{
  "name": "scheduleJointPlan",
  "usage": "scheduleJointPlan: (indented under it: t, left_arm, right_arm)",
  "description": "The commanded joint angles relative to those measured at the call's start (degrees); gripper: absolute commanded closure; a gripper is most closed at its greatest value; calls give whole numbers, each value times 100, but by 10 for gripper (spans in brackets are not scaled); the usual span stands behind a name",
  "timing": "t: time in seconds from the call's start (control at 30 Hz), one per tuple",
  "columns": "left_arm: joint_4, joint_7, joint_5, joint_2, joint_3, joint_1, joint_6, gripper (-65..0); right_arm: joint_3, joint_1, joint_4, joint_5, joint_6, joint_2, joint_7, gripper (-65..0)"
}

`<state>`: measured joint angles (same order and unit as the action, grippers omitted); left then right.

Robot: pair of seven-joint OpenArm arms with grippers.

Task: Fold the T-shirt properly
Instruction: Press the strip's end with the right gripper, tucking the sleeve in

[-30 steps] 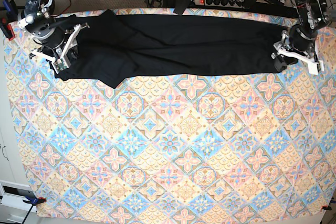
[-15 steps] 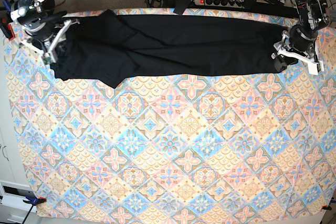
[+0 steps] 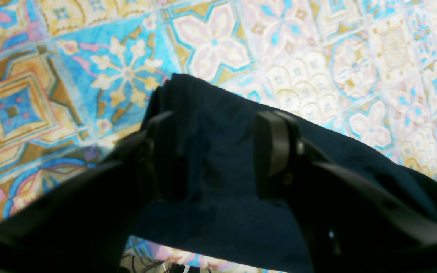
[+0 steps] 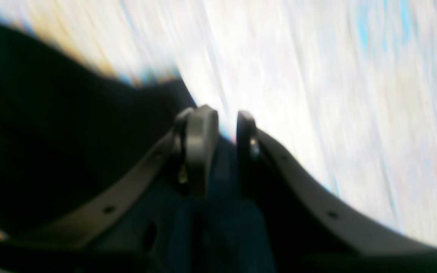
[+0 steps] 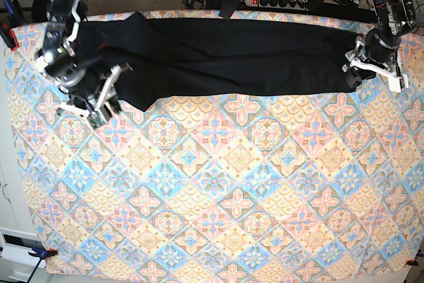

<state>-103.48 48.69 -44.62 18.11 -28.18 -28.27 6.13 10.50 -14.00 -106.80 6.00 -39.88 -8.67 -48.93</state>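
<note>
Mid-fold: right gripper (image 5: 99, 107) at 9 o'clock holding nothing, left gripper (image 3: 218, 151) spread over hem; next, grip w/ left.

The right arm's black-fingered claw with white bracket (image 5: 98, 105) sits low at the left side of the base view, its wrist angled down and outward. In the blurred right wrist view its two grey-black fingers (image 4: 200, 148) stand close together, a narrow gap between them holding no part of the plain black cotton T-shirt (image 5: 238, 54). The left arm's black-fingered claw with white bracket (image 5: 356, 71) rests at the right side of the base view. Its fingers (image 3: 275, 151) stand wide apart, straddling the cloth's end.
</note>
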Motion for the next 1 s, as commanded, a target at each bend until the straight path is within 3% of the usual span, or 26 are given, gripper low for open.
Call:
scheduleJointPlan:
  t: [0.0, 0.13, 0.77, 0.97]
  left_arm:
    - [-83, -82, -43, 84, -52, 10, 24, -320]
    - [-83, -82, -17, 136, -52, 1, 24, -320]
    - [489, -82, -52, 708, -43, 45, 24, -320]
    - [515, -82, -26, 1068, 221, 18, 24, -320]
  right_arm:
    - [-26, -117, 100, -323, -12, -52, -158, -117]
    - [-149, -134, 452, -894, -12, -43, -96, -117]
    - [-149, -837, 1313, -947, -12, -61, -96, -117]
    - [-149, -873, 1190, -947, -12, -61, -96, -117]
